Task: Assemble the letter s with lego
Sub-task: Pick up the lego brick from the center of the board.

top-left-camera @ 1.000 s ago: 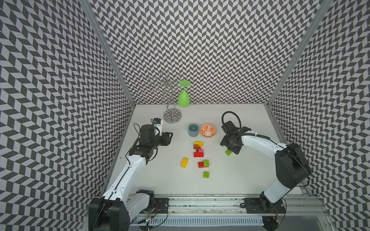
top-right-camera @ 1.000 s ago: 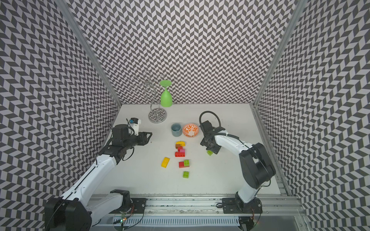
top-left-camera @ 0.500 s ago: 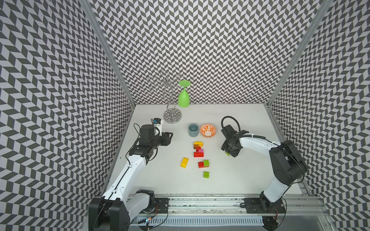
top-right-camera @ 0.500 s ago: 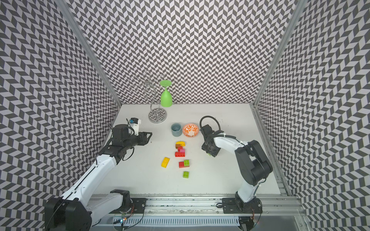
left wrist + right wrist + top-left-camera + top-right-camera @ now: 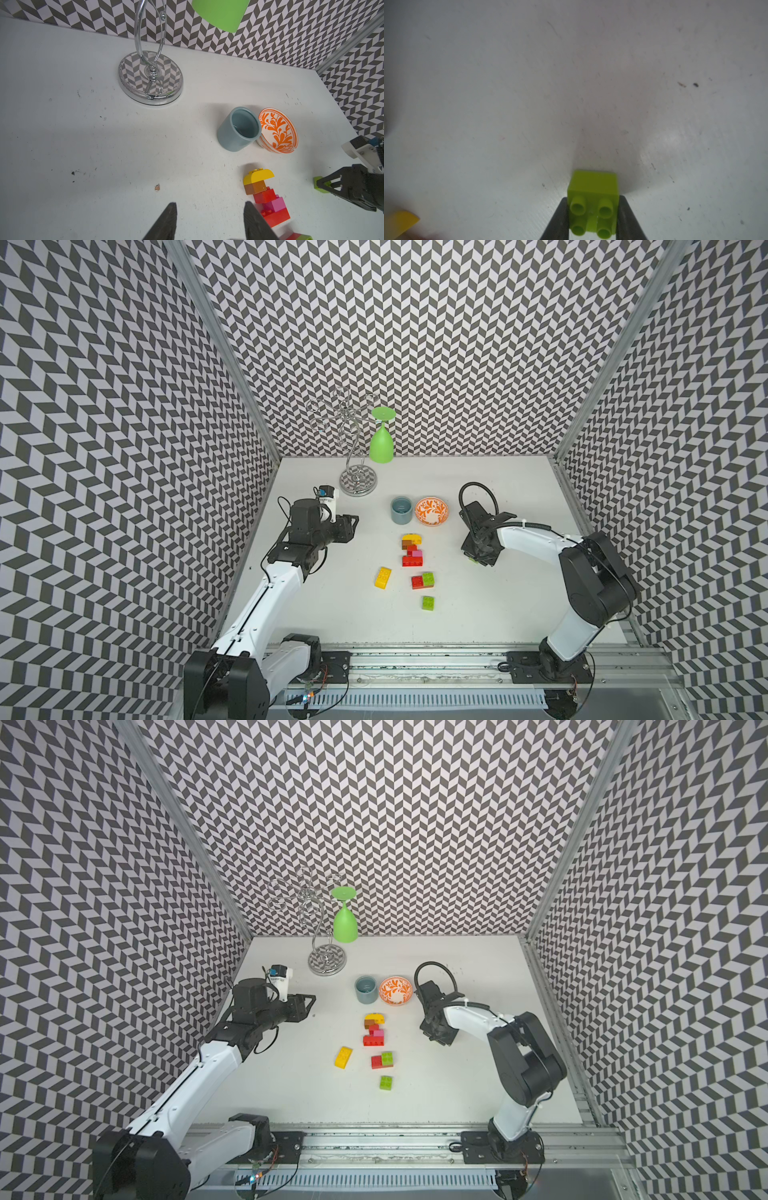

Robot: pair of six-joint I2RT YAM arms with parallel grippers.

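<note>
1. Top views first. I'm calling the back wall 12 o'clock and reading the clock from the joined column of yellow, brown, red and pink lego bricks (image 5: pixel 412 551) mid-table.
   - The right gripper (image 5: pixel 478 559) sits at 3 o'clock, nose down on the white table (image 5: pixel 519 614). A sliver of a lime green square studded brick (image 5: pixel 472 559) peeks out under it.
   - The left gripper (image 5: pixel 353 526) hangs at 10 o'clock, well apart from any lego.
   - Loose bits: a long yellow brick (image 5: pixel 382 577) at 7 o'clock, a red-and-green joined pair (image 5: pixel 423 580) at 5 o'clock, and a single lime green brick (image 5: pixel 428 603) further out the same way.
   - A blue-grey ceramic cup (image 5: pixel 401 510) at 12 and an orange-patterned bowl (image 5: pixel 432 511) at 1 o'clock stand just beside each other.
   - Both top views show this same layout.
2. Left wrist view: the left gripper (image 5: pixel 209 204) has its jaws apart with only bare table between them, and the joined column (image 5: pixel 264 193) is just beside one finger. Across the table, the right gripper (image 5: pixel 328 185) has its tips on the lime green square studded brick (image 5: pixel 317 180).
3. Right wrist view: the right gripper (image 5: pixel 592 198) is clamped on the lime green square studded brick (image 5: pixel 592 187). A dark finger presses on each side and the studs face the camera. The brick is down at the tabletop, but I can't tell if it's resting or just off it.
</note>
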